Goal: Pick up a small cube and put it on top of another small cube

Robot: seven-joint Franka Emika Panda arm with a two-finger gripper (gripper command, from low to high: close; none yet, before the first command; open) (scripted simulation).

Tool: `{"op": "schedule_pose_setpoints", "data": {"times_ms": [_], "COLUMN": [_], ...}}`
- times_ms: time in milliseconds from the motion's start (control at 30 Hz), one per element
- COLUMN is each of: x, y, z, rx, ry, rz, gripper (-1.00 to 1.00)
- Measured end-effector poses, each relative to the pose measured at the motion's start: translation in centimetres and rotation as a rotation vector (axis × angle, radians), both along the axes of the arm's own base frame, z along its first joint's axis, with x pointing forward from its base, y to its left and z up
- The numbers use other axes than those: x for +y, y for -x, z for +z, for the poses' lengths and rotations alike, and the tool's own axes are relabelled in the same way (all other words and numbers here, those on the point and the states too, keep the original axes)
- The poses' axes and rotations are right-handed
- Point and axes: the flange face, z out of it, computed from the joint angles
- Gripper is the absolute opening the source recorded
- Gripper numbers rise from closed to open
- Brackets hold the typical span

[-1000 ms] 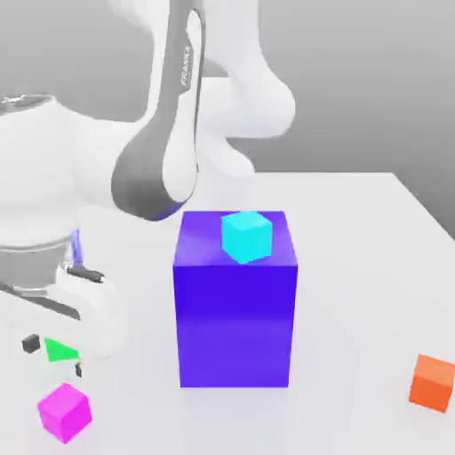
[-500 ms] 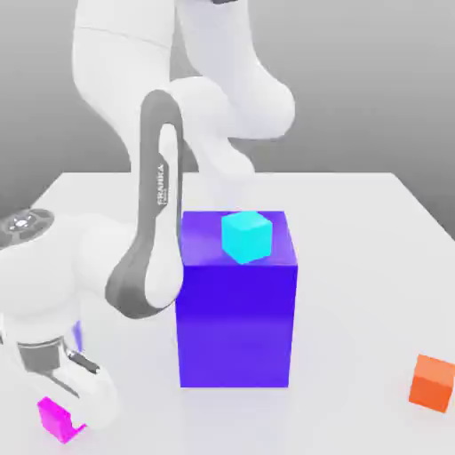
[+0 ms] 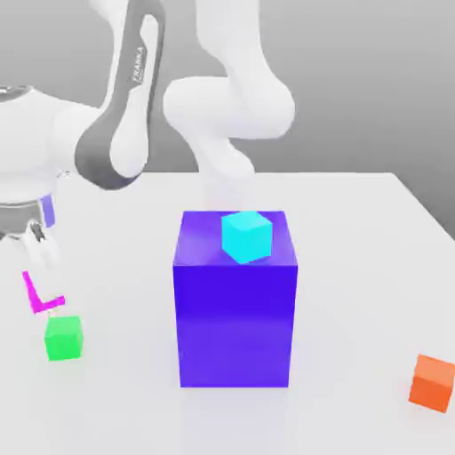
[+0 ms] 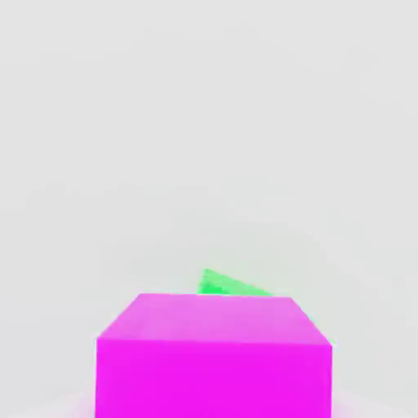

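1. Gripping the magenta cube, the claw is clenched on it and holds it in the air near the green cube, higher than it and a little toward the exterior view's left.
2. Misplacement looks like the main risk. In the hand view, a corner of the green cube peeks out past the held one, turned at an angle to it; lowering with the two out of line could leave the magenta cube overhanging and toppling.
3. Coming down too far could press the cubes together and skid the green one across the desk; letting go too high could make the magenta one bounce off. A sideways approach at too low a height could knock the green cube away, since they are near each other.
4. The magenta cube is plain, flat-faced and sharp-edged, vivid pink with a duller top in the hand view. White parts of the claw cover much of it in the exterior view, leaving an L-shaped strip. It appears about the same size as the green cube, which sits flat and bright. It does not hang squarely over the green cube.
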Motion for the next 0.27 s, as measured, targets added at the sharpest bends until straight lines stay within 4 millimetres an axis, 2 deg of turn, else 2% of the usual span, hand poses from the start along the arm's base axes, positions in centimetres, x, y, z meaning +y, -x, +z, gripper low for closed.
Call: {"op": "schedule_pose_setpoints", "data": {"times_ms": [133, 167, 267], "x": [0.1, 0.1, 0.1], "y": [0.1, 0.2, 0.2], "z": [-3.6, -4.7, -4.7], "rx": [-0.001, 0.000, 0.000], "ry": [-0.002, -0.001, -0.001], "rz": [-0.003, -0.005, -0.005], "gripper": [-1.00, 1.00, 1.00]}}
